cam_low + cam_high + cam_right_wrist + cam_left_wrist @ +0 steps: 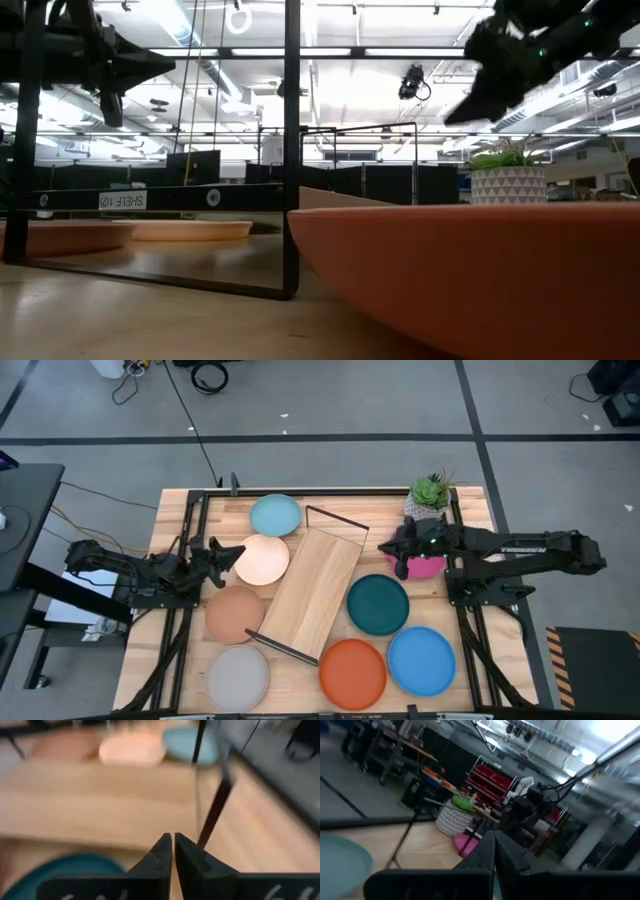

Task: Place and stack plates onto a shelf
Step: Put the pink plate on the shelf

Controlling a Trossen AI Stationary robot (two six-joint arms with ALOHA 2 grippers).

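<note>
Step now: the start, I think. No plate is on the shelf yet, and no gripper holds a plate.

Left gripper: it hangs over the left side of the table, at the edge of the cream plate. Its fingers are pressed together and hold nothing.

Plates on the left: the light blue plate is at the back, the cream one is just in front of it, then the tan plate, then the grey plate at the front.

Shelf: it lies slanted in the middle of the table, with a thin black wire frame at each short end. Its wood top is bare.

Plates on the right: the teal plate is just beside the shelf. The orange plate and the bright blue plate are at the front.

Right gripper: it hangs near the back end of the shelf, just above the magenta plate. Its fingers are shut tight and empty too.

Plant pot: it stands at the back right, behind the magenta plate.

Next move, I think: a gripper has to open up, go down to a plate rim and pinch it.
</note>
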